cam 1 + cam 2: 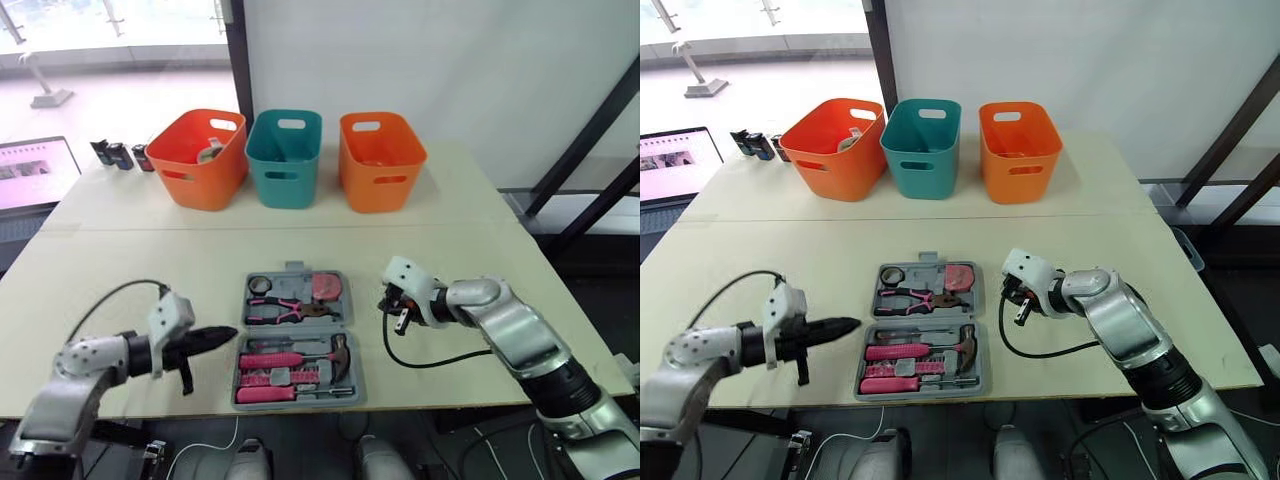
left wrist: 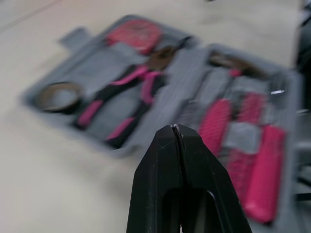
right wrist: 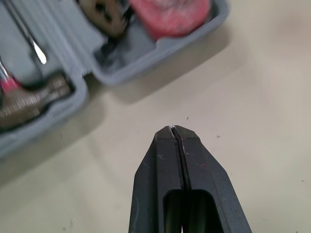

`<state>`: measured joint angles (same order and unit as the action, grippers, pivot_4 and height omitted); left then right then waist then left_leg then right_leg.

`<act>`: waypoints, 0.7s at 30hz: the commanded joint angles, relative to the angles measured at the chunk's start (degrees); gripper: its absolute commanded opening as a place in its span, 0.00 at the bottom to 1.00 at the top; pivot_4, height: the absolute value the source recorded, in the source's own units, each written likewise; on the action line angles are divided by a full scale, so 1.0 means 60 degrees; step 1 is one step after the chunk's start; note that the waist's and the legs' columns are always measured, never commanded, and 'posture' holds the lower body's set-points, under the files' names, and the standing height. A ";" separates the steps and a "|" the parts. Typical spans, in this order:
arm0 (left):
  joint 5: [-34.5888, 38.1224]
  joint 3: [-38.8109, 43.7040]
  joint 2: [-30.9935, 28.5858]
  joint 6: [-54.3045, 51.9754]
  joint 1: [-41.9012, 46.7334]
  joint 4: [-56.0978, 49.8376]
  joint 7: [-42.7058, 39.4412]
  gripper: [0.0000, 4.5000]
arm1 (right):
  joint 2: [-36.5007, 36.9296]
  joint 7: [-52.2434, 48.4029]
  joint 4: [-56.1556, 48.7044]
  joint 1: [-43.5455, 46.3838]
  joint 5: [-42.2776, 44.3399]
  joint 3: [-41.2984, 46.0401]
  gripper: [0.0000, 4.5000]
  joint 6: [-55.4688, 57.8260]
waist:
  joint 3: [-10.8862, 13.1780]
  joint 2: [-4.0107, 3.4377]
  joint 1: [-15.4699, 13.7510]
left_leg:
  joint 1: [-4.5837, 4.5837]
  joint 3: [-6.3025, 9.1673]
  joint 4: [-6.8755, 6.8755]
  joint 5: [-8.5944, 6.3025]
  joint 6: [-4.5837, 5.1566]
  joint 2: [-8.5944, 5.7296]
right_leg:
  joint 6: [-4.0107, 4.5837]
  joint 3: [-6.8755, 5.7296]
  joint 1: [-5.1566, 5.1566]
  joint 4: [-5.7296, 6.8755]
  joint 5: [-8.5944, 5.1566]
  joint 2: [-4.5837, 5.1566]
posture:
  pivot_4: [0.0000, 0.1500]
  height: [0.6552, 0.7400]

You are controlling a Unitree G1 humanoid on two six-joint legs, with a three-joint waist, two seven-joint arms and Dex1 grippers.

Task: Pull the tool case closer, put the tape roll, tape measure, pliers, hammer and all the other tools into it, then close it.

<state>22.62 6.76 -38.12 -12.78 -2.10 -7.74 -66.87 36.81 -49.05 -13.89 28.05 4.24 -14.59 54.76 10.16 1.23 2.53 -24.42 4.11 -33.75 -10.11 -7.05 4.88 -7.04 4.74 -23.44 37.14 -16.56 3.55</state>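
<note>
You can't make out much of the small pink pieces in the near half of the tool case (image 1: pixel 296 327), and they smear together in the left wrist view. Something pale sits in the left orange bin (image 1: pixel 200 160), mostly hidden by its wall. From above, the white wrist housing covers much of the right gripper. The wrist views settle it: the left gripper (image 2: pixel 173 127) and right gripper (image 3: pixel 174 128) each have their fingers pressed together with nothing between them.

The case lies open near the front edge of the table (image 1: pixel 140 250), between the two grippers. The left tip is just beside its near half, and the right is over bare table near its far right corner. The hinge runs left to right. The hammer (image 1: pixel 300 356) lies along that line, head to the right, and the pliers (image 1: pixel 285 310) do too, jaws to the right. The tape roll (image 1: pixel 260 285) sits far-left and the tape measure (image 1: pixel 326 286) far-right.

The table is beige with a seam across it. The teal bin (image 1: pixel 285 158) and right orange bin (image 1: pixel 380 160) stand at the back before a white wall (image 1: pixel 430 70). A laptop screen (image 1: pixel 35 170) is far left.
</note>
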 commanded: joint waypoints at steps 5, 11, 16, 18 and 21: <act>-0.0430 -0.0985 0.0405 0.1438 0.0114 0.1177 -0.0524 0.00 | -0.0738 0.0582 -0.0402 0.0126 0.0949 0.0699 0.00 0.0892 | 0.0000 0.0000 -0.0001 | -0.0005 -0.0002 -0.0010 0.0000 0.0000 -0.0001 | 0.0003 0.0003 0.0001 -0.0005 0.0002 0.0002 | 1.00 1.00; -0.1345 -0.1741 0.0514 0.2718 0.0285 0.2747 -0.0582 0.00 | -0.1059 0.1049 -0.0345 0.0251 0.1436 0.0904 0.00 0.1433 | -0.0001 -0.0004 -0.0011 | -0.0004 -0.0002 -0.0008 0.0000 0.0000 -0.0001 | 0.0004 0.0002 -0.0001 -0.0004 0.0002 0.0002 | 1.00 1.00; -0.2361 -0.2294 0.0580 0.3373 0.0699 0.4190 0.0008 0.00 | -0.1617 0.1680 0.0230 0.0474 0.1757 0.1456 0.18 0.1744 | -0.0014 -0.0023 -0.0009 | 0.0010 -0.0001 -0.0009 0.0000 0.0000 0.0000 | 0.0009 0.0002 0.0010 -0.0002 0.0005 0.0001 | 1.00 1.00; -0.2700 -0.2544 0.0492 0.3867 0.0733 0.4668 0.0055 0.00 | -0.1946 0.1913 0.0638 0.0621 0.1886 0.1612 0.38 0.1932 | -0.0047 -0.0069 -0.0006 | 0.0014 -0.0002 -0.0009 0.0000 0.0001 -0.0001 | 0.0011 0.0002 0.0013 0.0000 0.0007 0.0001 | 1.00 1.00; -0.2806 -0.2702 0.0352 0.4254 0.0700 0.5021 0.0006 0.00 | -0.2631 0.2062 0.1588 0.1014 0.2228 0.1809 0.73 0.2225 | -0.0084 -0.0117 0.0001 | 0.0026 -0.0005 -0.0007 0.0000 0.0001 -0.0002 | 0.0010 0.0005 0.0025 -0.0003 0.0006 0.0003 | 1.00 1.00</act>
<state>11.71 -7.31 -34.47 13.47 4.13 16.15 -68.42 22.54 -37.29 -6.07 32.36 15.81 -5.23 67.54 9.65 0.53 2.53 -24.20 4.08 -33.75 -10.11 -7.04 4.88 -6.98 4.77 -23.28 37.14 -16.52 3.55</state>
